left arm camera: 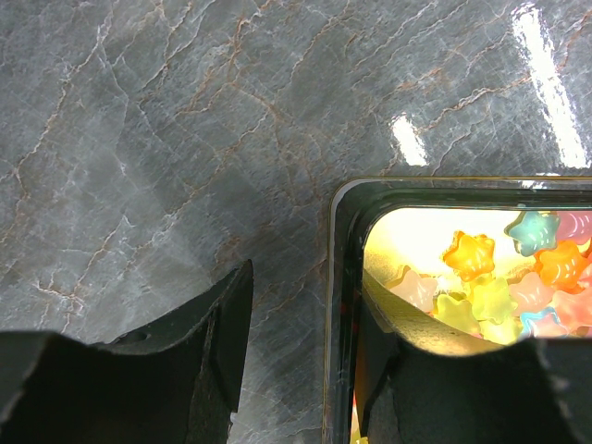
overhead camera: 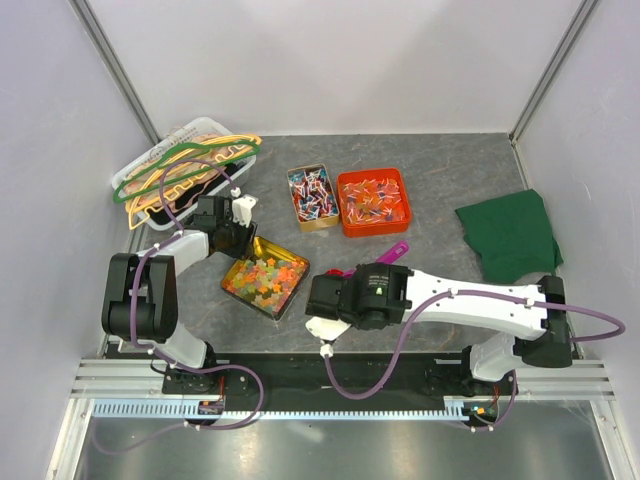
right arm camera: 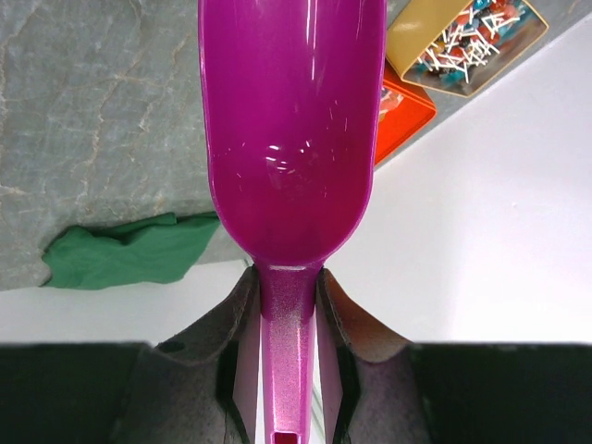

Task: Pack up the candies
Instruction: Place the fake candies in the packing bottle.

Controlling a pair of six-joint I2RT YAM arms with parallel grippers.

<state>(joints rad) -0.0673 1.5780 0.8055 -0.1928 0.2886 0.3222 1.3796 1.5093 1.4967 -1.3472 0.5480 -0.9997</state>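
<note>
Left hand point(left arm camera: 305, 277): fingers apart, astride the wall of the gold tin point(left arm camera: 335, 305). One finger point(left arm camera: 217, 342) sits outside over the tabletop point(overhead camera: 450, 165), the other inside, close to the wall. There's a visible gap between the outer finger and the wall, so it isn't clamped.

Star candies point(overhead camera: 262, 281): in that tin, left of centre, just ahead of the left arm.
- Small five-point stars, translucent and glossy, jelly-like.
- Colours are orange, yellow, pink, green and teal.
- Loose heap, no common heading.
- The tin is shiny metal with rounded corners, and sits corner-on to the arms.

Lollipops: two lots at back centre.
- One lot point(overhead camera: 312, 194) is in a small oblong tin point(right arm camera: 407, 46), also gold. Its long axis runs near-to-far.
- The other lot point(overhead camera: 374, 200) is in an orange plastic tray point(right arm camera: 402, 111). It's almost square with rounded corners, just beside that small tin on its right.
- Heads are red and blue, on white sticks, jumbled, pointing every way.

Right hand point(right arm camera: 287, 291): clamped on the handle of the purple scoop point(right arm camera: 291, 129).
- The scoop is glossy moulded plastic, with a long rounded bowl tapering to a narrow flat handle.
- In the top view its long axis runs near-left to far-right, with the handle end toward the orange tray.
- It sits between the star tin and the tray.

Tabletop is grey with a marble pattern and a sheen. A green cloth point(overhead camera: 510, 235) lies crumpled at the right edge. A clear bin point(overhead camera: 205, 128) of hangers sits at far left.
</note>
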